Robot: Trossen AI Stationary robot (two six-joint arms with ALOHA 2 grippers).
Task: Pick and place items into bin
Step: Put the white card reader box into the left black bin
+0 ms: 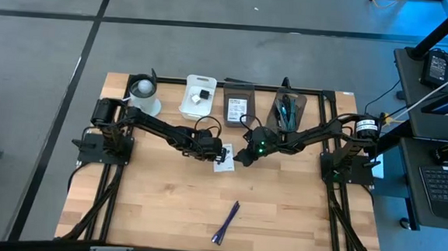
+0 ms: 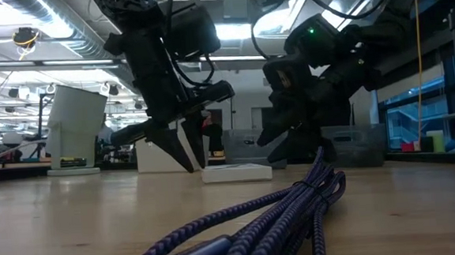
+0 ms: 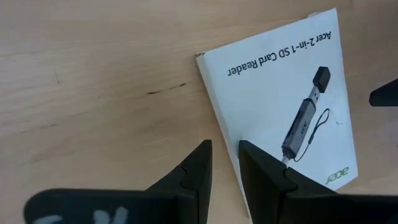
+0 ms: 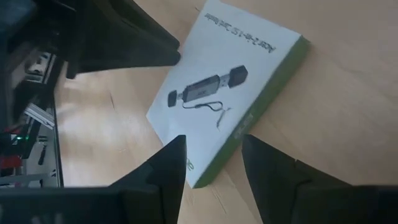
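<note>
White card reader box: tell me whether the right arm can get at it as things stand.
Probably yes. The right gripper hangs open right over one edge of the white box, nothing between them. The left gripper crowds the opposite edge, so it could get in the way.

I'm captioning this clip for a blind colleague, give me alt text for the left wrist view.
A white card reader box lies flat on the wooden table, printed with a picture of the reader. The left gripper hovers at its edge, jaws slightly apart, holding nothing.
</note>
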